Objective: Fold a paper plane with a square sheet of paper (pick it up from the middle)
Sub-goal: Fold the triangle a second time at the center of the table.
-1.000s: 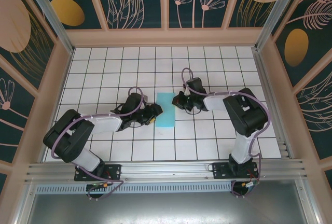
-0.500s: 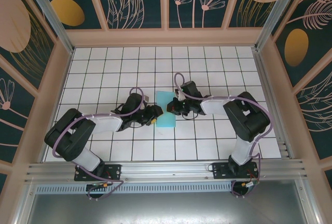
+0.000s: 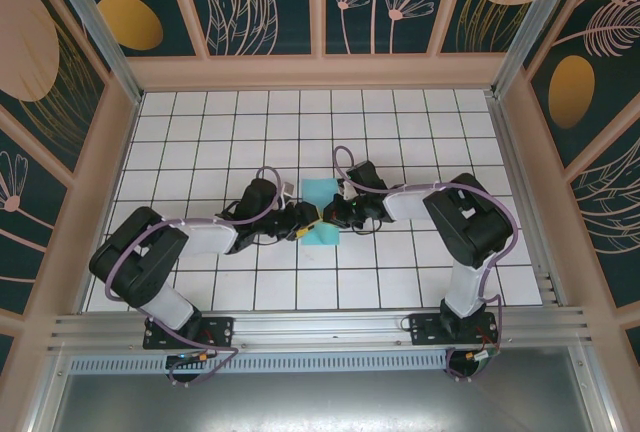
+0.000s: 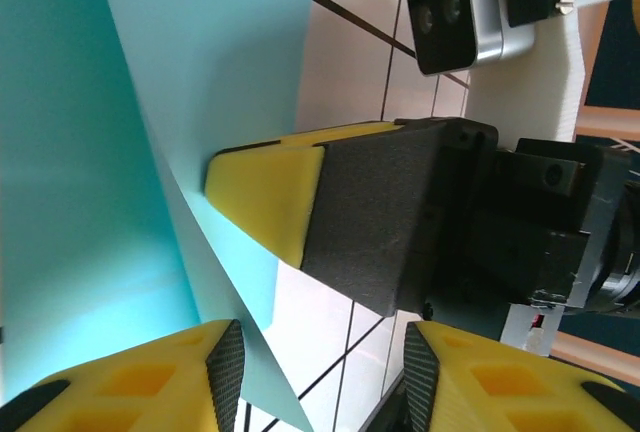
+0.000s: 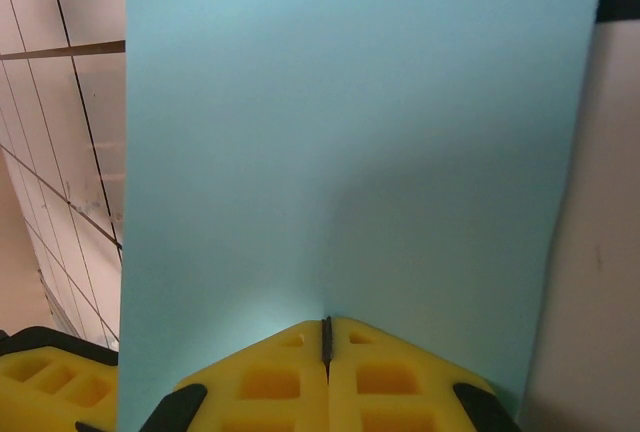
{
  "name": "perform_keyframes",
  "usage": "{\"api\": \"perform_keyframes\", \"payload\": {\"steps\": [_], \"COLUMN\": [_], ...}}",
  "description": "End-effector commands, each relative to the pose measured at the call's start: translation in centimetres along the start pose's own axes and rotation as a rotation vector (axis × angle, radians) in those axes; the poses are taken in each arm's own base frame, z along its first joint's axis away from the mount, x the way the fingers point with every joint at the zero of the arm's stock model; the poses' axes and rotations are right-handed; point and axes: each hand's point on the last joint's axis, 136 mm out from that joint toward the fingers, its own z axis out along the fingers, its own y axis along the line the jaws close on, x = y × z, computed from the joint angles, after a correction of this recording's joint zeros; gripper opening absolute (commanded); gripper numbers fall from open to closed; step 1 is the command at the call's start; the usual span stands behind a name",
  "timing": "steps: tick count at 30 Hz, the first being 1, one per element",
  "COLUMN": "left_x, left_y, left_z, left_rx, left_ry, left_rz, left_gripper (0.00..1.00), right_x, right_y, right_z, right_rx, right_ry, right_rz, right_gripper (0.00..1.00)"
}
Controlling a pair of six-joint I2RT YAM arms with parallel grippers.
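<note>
So the square sheet of paper (image 3: 320, 195) is plain light blue, sitting about mid-desk (image 3: 200, 122), well off both side edges. The right gripper (image 3: 334, 214) is clamped shut with its tips down on the sheet (its own wrist cam shows the yellow pads (image 5: 270, 377) meeting at a thin seam). The left wrist cam shows what overhead can't: the left gripper (image 4: 320, 377) jaws are apart, the sheet's edge runs between them, and a slanted line splits the paper darker and lighter.
</note>
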Motion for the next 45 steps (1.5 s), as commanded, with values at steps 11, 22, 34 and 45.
{"api": "perform_keyframes", "payload": {"steps": [11,22,34,45], "left_x": [-0.9,-1.7,-1.9,-2.0], "left_y": [-0.9,-0.1,0.5,0.4], "left_z": [1.4,1.7,1.7,1.7], "left_rx": [0.044,0.012,-0.011,-0.01], "left_ry": [0.01,-0.029,-0.05,-0.05], "left_rz": [0.016,-0.009,-0.03,-0.029], "left_gripper": [0.49,0.42,0.32,0.29], "right_x": [-1.0,0.9,0.9,-0.1], "right_y": [1.0,2.0,2.8,3.5], "right_z": [-3.9,-6.5,-4.5,-3.5], "right_rx": [-0.059,-0.163,-0.164,-0.177], "right_ry": [-0.086,-0.155,-0.121,-0.115], "right_rz": [0.037,-0.038,-0.078,-0.105], "right_gripper": [0.08,0.37,0.32,0.21]}}
